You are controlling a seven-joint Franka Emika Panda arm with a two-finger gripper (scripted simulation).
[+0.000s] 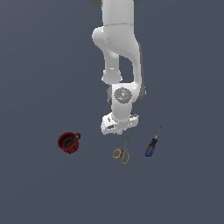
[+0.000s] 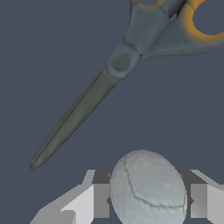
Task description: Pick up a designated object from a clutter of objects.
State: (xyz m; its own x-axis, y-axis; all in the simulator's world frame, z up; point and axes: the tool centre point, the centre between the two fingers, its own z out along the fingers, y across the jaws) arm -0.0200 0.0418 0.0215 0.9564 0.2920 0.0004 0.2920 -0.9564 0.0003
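Hand (image 2: 146, 197) fingers (image 2: 87, 203) close around white ball (image 2: 148, 188), blades of yellow-handled scissors (image 2: 118, 65) lying near.

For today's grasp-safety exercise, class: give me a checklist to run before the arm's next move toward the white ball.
1. Ball between the jaws: ok, wrist view shows a finger each side.
2. Jaws shut on ball: cannot tell.
3. Scissors apart from ball: ok.
4. Mug out of the way: ok, far on the exterior view's left.
5. Screwdriver untouched: ok.
6. Ball seen in exterior view: not ok, arm hides it.
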